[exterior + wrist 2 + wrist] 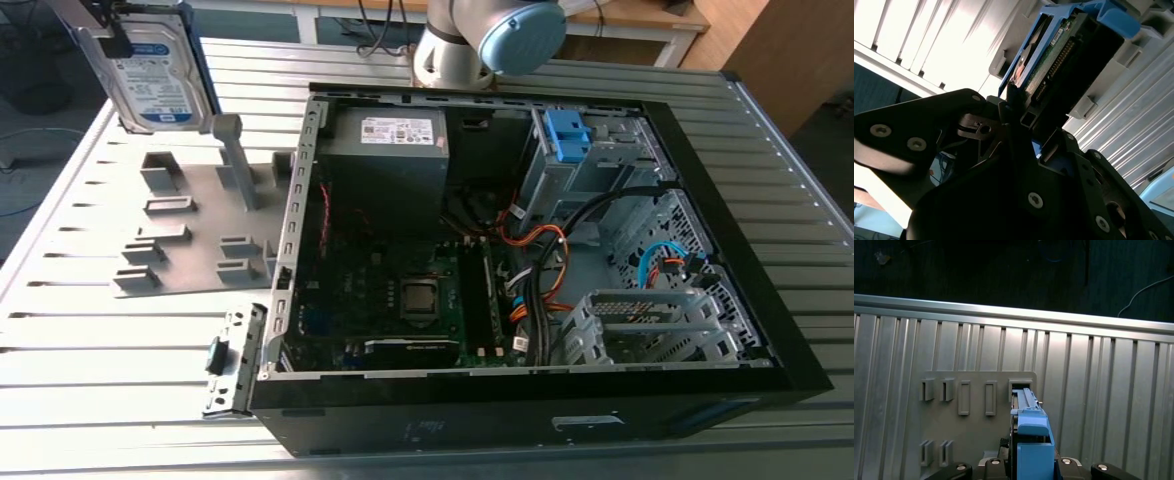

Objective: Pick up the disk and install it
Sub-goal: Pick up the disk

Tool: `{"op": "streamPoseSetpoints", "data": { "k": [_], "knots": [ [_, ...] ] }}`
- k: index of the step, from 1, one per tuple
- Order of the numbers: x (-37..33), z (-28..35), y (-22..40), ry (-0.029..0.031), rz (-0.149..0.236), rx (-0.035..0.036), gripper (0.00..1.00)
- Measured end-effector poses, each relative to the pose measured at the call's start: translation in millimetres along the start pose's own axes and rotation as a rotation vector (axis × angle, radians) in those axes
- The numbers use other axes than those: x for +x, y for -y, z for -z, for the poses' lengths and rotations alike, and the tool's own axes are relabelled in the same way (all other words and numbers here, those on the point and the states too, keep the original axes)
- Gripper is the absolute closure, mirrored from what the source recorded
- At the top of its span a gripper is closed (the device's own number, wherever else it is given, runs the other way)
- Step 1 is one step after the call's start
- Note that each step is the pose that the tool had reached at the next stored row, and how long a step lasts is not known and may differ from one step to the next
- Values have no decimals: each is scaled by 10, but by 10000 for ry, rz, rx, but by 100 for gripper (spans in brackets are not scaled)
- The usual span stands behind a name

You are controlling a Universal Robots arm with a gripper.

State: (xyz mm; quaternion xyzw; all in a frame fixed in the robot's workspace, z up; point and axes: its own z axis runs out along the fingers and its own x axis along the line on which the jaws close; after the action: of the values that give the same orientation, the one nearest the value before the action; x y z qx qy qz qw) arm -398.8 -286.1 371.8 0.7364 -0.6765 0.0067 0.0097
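The black gripper [1030,125] is clamped on the flat silver-grey metal disk [155,72] with its blue plastic bracket (its blue-and-white label faces the camera in the exterior view). It holds the disk upright in the air above the grey slotted holder plate [180,240] on the ribbed metal counter [94,340], to the exterior view's left of the open black computer case [534,415].
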Motion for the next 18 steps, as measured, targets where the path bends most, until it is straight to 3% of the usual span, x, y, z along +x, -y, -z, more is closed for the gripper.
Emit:
{"op": "streamPoseSetpoints", "data": {
  "k": [18],
  "knots": [
    [2,67,0,30,0,3,63]
  ]
}}
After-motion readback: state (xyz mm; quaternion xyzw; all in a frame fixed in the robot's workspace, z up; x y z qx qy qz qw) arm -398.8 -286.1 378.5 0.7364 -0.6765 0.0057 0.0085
